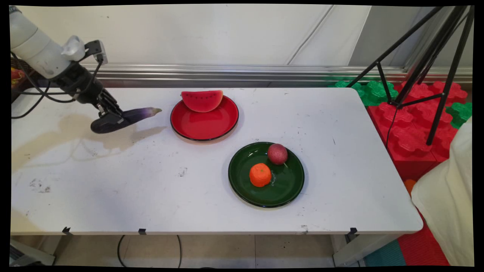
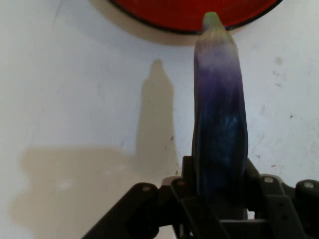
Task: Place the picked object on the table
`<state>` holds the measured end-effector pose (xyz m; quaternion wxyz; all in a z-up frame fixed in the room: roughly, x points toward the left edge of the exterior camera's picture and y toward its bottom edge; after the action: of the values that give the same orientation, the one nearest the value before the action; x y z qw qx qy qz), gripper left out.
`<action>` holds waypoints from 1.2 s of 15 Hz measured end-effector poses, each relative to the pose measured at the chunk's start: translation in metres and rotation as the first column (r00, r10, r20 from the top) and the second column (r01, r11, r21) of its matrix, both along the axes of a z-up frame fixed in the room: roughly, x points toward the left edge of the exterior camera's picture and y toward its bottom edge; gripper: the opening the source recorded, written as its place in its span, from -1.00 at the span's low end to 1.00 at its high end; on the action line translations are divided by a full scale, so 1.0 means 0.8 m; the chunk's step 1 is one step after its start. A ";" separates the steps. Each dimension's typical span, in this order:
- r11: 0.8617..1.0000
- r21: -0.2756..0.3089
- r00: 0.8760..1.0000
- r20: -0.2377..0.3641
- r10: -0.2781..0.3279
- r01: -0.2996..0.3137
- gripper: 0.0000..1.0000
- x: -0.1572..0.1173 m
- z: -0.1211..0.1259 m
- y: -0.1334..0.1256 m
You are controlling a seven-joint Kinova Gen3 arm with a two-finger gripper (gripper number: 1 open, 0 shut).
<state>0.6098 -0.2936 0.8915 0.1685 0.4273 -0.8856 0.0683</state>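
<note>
1. My black two-finger gripper (image 1: 109,115) is closed around the thick end of a long, dark purple eggplant (image 1: 126,118), near the far left corner of the table (image 1: 151,189).
2. In the hand view the eggplant (image 2: 219,129) runs straight out from between my fingers (image 2: 187,184), with its pale green stem tip pointing away from me toward the rim of the red plate (image 2: 164,22).
3. In the main view the eggplant is held off the table, nearly level, and its shadow lies on the surface below it.
4. Just beyond the stem tip, along the far edge of the table, sits a round red plate with a black rim (image 1: 204,121). A red wedge of watermelon (image 1: 202,100) rests on its far side.
5. Further out, toward the near right part of the table, lies a round dark green plate (image 1: 266,174). On it are a bright orange, round fruit (image 1: 260,175) and a dark red, round fruit (image 1: 277,153), close together but apart.
6. The pale brownish shadow of my arm and gripper lies on the table under and beside my gripper, toward the left edge.
</note>
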 end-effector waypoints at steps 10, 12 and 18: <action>0.984 0.066 0.986 -0.003 0.167 -0.167 -1.00 0.002 -0.049 0.006; 0.980 0.075 0.983 -0.003 0.185 -0.184 -1.00 0.001 -0.056 0.006; 0.972 0.086 0.975 -0.008 0.222 -0.220 1.00 0.001 -0.071 0.007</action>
<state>0.6103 -0.2881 0.8350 0.1491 0.5305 -0.8332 0.0452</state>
